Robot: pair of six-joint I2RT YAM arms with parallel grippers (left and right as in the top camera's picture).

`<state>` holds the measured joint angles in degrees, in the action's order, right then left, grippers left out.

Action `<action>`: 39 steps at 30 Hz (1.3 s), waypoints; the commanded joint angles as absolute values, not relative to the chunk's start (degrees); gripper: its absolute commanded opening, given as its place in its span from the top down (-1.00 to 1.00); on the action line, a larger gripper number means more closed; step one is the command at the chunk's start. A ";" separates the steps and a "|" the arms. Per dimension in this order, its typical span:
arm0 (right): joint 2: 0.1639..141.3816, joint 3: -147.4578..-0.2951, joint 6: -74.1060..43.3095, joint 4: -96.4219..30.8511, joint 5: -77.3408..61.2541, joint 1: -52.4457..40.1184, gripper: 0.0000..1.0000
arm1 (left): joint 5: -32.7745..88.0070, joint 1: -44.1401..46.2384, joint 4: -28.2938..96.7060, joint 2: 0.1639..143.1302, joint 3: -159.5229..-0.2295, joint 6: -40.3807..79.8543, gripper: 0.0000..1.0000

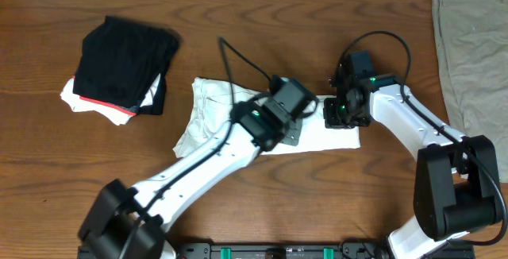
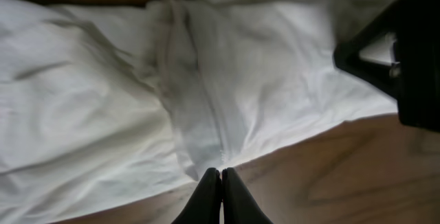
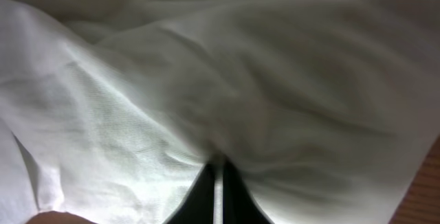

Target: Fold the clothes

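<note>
Shirt first: the white T-shirt (image 1: 208, 110) lies mid-table, bunched into a rough band running left to right. Both arms are over its right half. No lettering or tag shows in any view, only plain white cloth, creased.

Left gripper (image 2: 221, 183): you see the jaws pressed together with no gap between the tips. They hover above the near edge of the shirt, where a thick folded ridge of cloth runs down toward them. They have no pinch on that edge. The wood of the table (image 1: 262, 21) shows just beside the tips on the right.

Right gripper (image 3: 218, 172): jaws closed here too, tips together, and creases in the fabric fan out from them, so it has the shirt pinched. Cloth fills nearly the whole right wrist view, with a sliver of table at the lower right corner. From overhead this gripper is at the right end of the band, near the left one but apart from it. You can also see its dark body at the right edge of the left wrist view.

Off to the sides: a black folded garment (image 1: 123, 64) with a red edge sits on some white cloth at the upper left, well apart from the shirt. An olive-grey cloth (image 1: 468, 52) lies flat at the far right edge.
</note>
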<state>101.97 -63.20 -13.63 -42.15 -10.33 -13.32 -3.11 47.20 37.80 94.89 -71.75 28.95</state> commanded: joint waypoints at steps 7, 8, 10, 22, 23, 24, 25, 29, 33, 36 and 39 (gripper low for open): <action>96.03 -62.94 -8.10 -40.91 -16.58 -11.64 0.97 | -6.85 47.24 34.98 101.71 -71.53 35.46 0.88; 95.09 -62.94 -9.10 -41.10 -14.31 -11.64 0.97 | -6.87 47.24 34.59 102.17 -71.53 35.46 0.88; 94.11 -62.94 -10.63 -41.32 -9.63 -11.51 0.97 | -6.85 47.22 33.95 102.98 -71.53 35.48 0.88; 100.47 -62.87 -10.20 -37.87 -3.77 -9.87 0.98 | -6.92 47.24 29.34 109.51 -71.48 36.75 0.88; 101.34 -62.87 -10.22 -37.74 -3.81 -9.74 0.97 | -6.90 47.22 28.95 110.28 -71.48 36.73 0.88; 102.19 -62.87 -10.22 -37.63 -3.86 -9.69 0.97 | -6.92 47.22 28.60 110.98 -71.48 36.71 0.88; 103.18 -62.87 -10.20 -37.45 -3.86 -9.69 0.97 | -6.92 47.22 28.47 111.46 -71.48 36.71 0.87; 106.41 -62.87 -10.22 -36.58 -3.90 -9.80 0.97 | -6.98 47.22 28.05 111.77 -71.48 33.65 0.66; 108.44 -62.87 -10.20 -35.83 -3.88 -9.80 0.97 | -7.35 47.22 28.23 111.72 -71.50 29.39 0.54; 108.77 -62.87 -10.20 -35.59 -3.90 -9.80 0.98 | -7.38 47.22 29.41 110.63 -71.55 29.10 0.54; 108.77 -62.87 -10.20 -35.55 -3.90 -9.80 0.98 | -7.38 47.24 29.65 108.25 -71.55 28.93 0.53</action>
